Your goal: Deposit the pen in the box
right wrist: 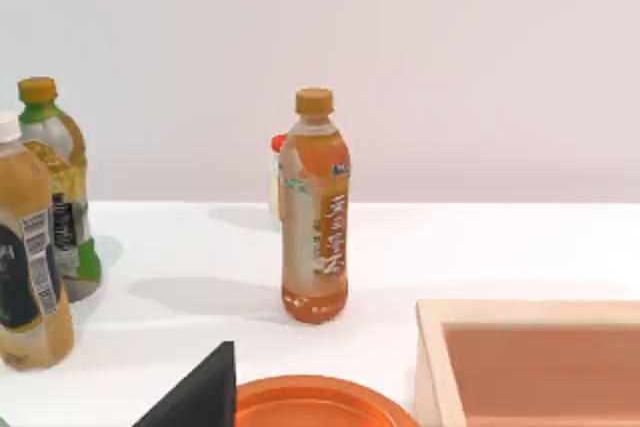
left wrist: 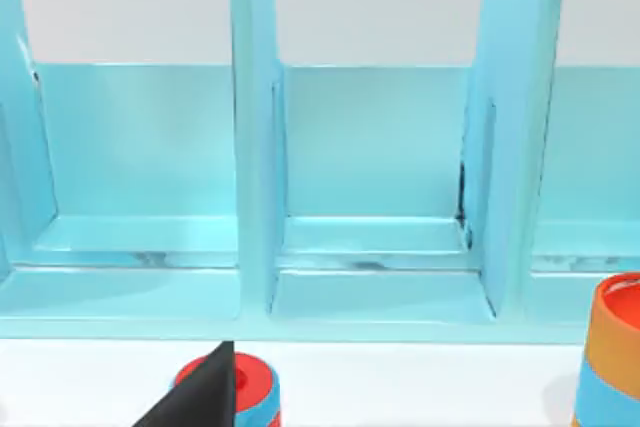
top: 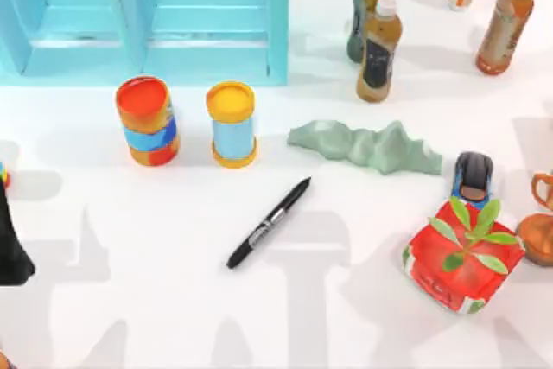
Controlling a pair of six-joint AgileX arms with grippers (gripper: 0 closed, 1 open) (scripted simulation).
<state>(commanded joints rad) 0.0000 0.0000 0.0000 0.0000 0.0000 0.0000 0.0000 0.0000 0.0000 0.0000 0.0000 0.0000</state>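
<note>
The pen [top: 269, 223], slim and black with a grey-white band, lies diagonally on the white table near the middle, its cap end pointing to the back right. A pale wooden box [right wrist: 530, 359] with an open top sits close in the right wrist view. My left arm [top: 10, 244] is parked at the table's left edge, far from the pen. A black part of my left gripper [left wrist: 200, 395] faces the blue shelf. A black part of my right gripper [right wrist: 200, 392] shows beside an orange rim.
A blue shelf [top: 147, 15] stands at the back left, with two cans [top: 148, 120] [top: 232, 124] before it. A green ridged lump [top: 367, 146], bottles [top: 378, 49], a toy car [top: 473, 177], a red potted plant [top: 464, 257] and a bronze cup [top: 540, 229] fill the right side.
</note>
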